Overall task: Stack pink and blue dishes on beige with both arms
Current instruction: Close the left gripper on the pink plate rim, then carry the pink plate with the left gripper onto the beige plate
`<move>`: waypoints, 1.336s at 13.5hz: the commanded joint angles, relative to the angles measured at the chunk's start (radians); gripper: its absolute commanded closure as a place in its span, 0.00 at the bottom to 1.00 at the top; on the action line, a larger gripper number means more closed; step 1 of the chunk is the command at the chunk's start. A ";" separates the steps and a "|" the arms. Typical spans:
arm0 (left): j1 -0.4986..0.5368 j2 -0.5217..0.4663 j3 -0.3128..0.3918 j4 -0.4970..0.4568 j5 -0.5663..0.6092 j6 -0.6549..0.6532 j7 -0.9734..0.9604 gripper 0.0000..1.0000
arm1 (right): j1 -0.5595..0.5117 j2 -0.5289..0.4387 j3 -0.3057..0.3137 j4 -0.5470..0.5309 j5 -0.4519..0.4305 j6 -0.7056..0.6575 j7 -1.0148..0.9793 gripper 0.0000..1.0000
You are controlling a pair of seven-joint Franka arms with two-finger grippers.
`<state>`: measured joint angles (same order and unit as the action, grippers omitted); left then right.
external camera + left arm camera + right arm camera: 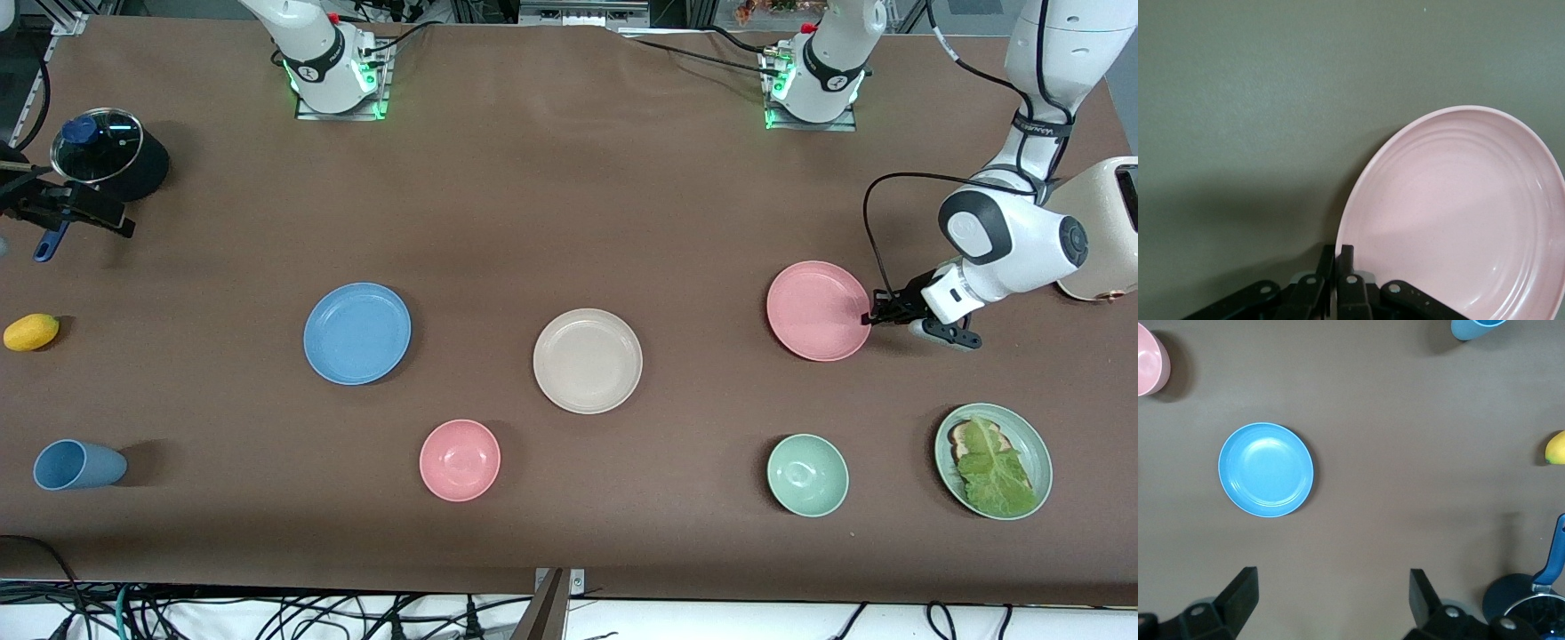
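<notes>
The pink plate [818,310] lies toward the left arm's end of the table. My left gripper [869,317] is shut on its rim, one finger inside the plate and one outside. The left wrist view shows the pink plate [1458,213] close up, with my left gripper [1340,252] pinching its edge. The beige plate [588,360] sits at mid-table. The blue plate [357,333] lies toward the right arm's end and also shows in the right wrist view as the blue plate [1266,470]. My right gripper [116,220] hangs open beside the pot, and in its own view the right gripper [1333,580] holds nothing.
A pink bowl [460,460], a green bowl [807,475] and a green plate with toast and lettuce [993,460] lie nearer the front camera. A blue cup [76,465], a yellow fruit [31,332] and a lidded pot [107,151] stand at the right arm's end. A toaster [1102,227] stands beside the left arm.
</notes>
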<state>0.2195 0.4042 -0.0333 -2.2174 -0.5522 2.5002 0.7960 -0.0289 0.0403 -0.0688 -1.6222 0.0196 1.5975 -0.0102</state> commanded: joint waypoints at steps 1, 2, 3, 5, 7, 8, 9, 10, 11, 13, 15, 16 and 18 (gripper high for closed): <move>-0.014 -0.047 -0.002 0.030 -0.034 -0.059 -0.016 1.00 | -0.009 -0.014 -0.011 0.002 0.002 -0.036 -0.008 0.00; -0.017 -0.060 -0.002 0.047 -0.029 -0.099 -0.050 1.00 | -0.009 -0.014 -0.011 0.002 0.002 -0.037 -0.008 0.00; -0.026 -0.071 -0.002 0.065 -0.025 -0.142 -0.078 1.00 | -0.009 -0.014 -0.009 0.004 0.003 -0.036 -0.008 0.00; -0.029 -0.094 0.000 0.103 -0.017 -0.223 -0.128 1.00 | -0.009 -0.014 -0.009 0.004 0.005 -0.031 -0.008 0.00; -0.031 -0.117 -0.002 0.137 -0.015 -0.292 -0.167 1.00 | -0.009 -0.014 -0.009 0.004 0.005 -0.031 -0.008 0.00; -0.034 -0.126 -0.003 0.151 -0.012 -0.319 -0.190 1.00 | -0.009 -0.014 -0.009 0.004 0.005 -0.031 -0.008 0.00; -0.046 -0.136 -0.003 0.162 0.014 -0.339 -0.223 1.00 | -0.009 -0.014 -0.009 0.004 0.005 -0.031 -0.008 0.00; -0.051 -0.142 -0.005 0.174 0.047 -0.348 -0.266 1.00 | -0.009 -0.014 -0.009 0.004 0.005 -0.031 -0.008 0.00; -0.052 -0.146 -0.008 0.185 0.063 -0.353 -0.294 1.00 | -0.009 -0.014 -0.009 0.004 0.005 -0.033 -0.008 0.00; -0.077 -0.147 -0.008 0.197 0.064 -0.357 -0.307 1.00 | -0.009 -0.014 -0.009 0.005 0.003 -0.031 -0.008 0.00; -0.124 -0.139 -0.008 0.229 0.064 -0.357 -0.351 1.00 | -0.009 -0.014 -0.009 0.004 0.005 -0.031 -0.008 0.00; -0.150 -0.133 -0.008 0.243 0.063 -0.357 -0.388 1.00 | -0.009 -0.014 -0.009 0.004 0.005 -0.031 -0.008 0.00; -0.204 -0.116 -0.010 0.266 0.063 -0.350 -0.472 1.00 | -0.009 -0.014 -0.009 0.004 0.003 -0.031 -0.008 0.00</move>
<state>0.0625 0.2704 -0.0468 -1.9943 -0.5113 2.1642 0.4065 -0.0319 0.0372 -0.0822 -1.6216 0.0199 1.5783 -0.0111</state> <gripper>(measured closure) 0.952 0.000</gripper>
